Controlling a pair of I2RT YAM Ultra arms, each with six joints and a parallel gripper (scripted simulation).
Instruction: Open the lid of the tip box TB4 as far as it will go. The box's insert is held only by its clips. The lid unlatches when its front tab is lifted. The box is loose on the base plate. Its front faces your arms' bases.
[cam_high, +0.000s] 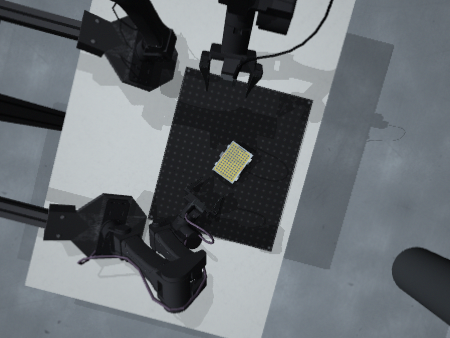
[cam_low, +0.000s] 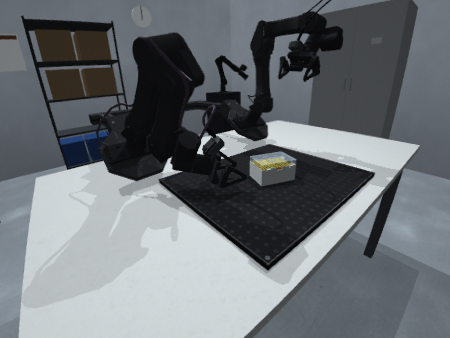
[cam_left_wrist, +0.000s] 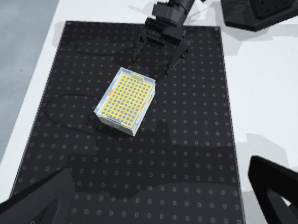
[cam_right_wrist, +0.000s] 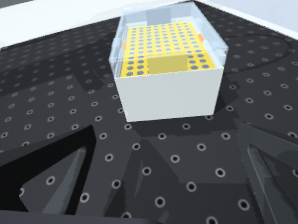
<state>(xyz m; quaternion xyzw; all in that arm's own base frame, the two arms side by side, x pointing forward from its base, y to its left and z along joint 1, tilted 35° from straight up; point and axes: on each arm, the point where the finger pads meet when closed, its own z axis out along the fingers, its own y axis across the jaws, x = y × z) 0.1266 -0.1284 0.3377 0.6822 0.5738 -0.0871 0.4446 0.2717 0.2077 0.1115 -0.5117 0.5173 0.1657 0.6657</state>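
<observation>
Your tip box TB4 (cam_high: 233, 162) (cam_low: 273, 175) (cam_left_wrist: 126, 101) (cam_right_wrist: 170, 96) sits on the dark base plate (cam_high: 180, 165) (cam_low: 295, 225) (cam_left_wrist: 200, 120) (cam_right_wrist: 265, 102) with its clear lid (cam_low: 273, 157) (cam_right_wrist: 212, 37) down, your right gripper (cam_high: 209, 193) (cam_low: 234, 181) (cam_left_wrist: 149, 67) (cam_right_wrist: 164, 132) low and near it, your left gripper (cam_high: 227, 92) (cam_low: 295, 78) (cam_left_wrist: 157, 170) raised well apart, both with fingers spread wide and grasping nothing.

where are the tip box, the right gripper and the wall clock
tip box (cam_high: 233, 162) (cam_low: 272, 176) (cam_left_wrist: 126, 102) (cam_right_wrist: 170, 97): all four views, insert or wall
right gripper (cam_high: 206, 199) (cam_low: 234, 176) (cam_left_wrist: 149, 67) (cam_right_wrist: 164, 132): all views, between fingertips
wall clock (cam_low: 141, 16): exterior, face
</observation>
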